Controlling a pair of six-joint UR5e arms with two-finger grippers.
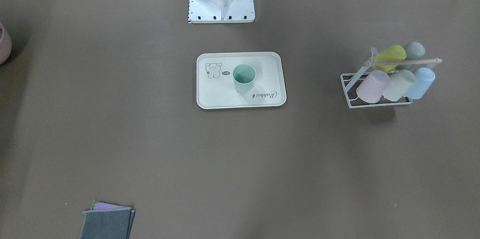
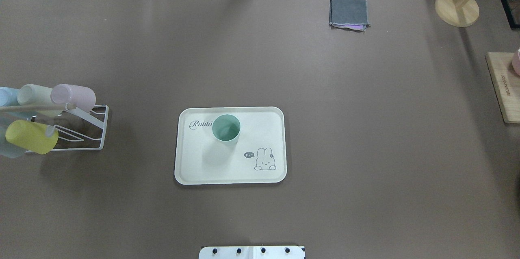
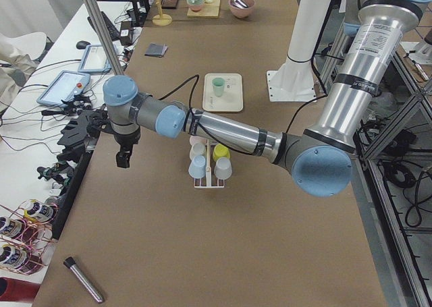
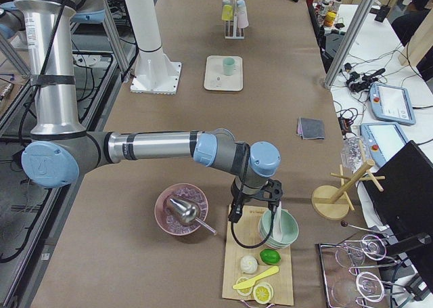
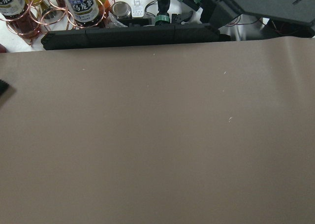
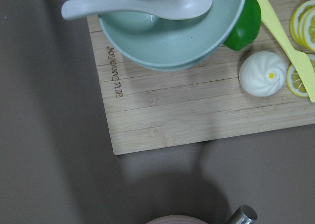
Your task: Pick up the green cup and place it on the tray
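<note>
Green cup (image 1: pixel 244 77) is standing upright on the tray (image 1: pixel 217 96), mouth up, and I can see straight down into it. It sits in the half of the tray away from the robot's base and covers the end of the script word. The tray lies flat in the middle of the desk (image 1: pixel 240 164), closer to the robot's edge than to mine.

Left hand (image 3: pixel 122 160) hangs over bare desk out by the left end, close to the operators' edge and well apart from the tray. From this side view I cannot tell whether its fingers are apart or together.

Right hand (image 4: pixel 235 213) is over at the right end, above the corner of a wooden board (image 6: pixel 197 115) that carries a pale green bowl (image 6: pixel 167 37) with a white spoon (image 6: pixel 142 5) across it. I cannot judge its fingers either.

A wire rack (image 1: pixel 350 100) of pastel cups stands toward the left end, and a folded grey cloth (image 1: pixel 107 222) lies by the operators' edge.
</note>
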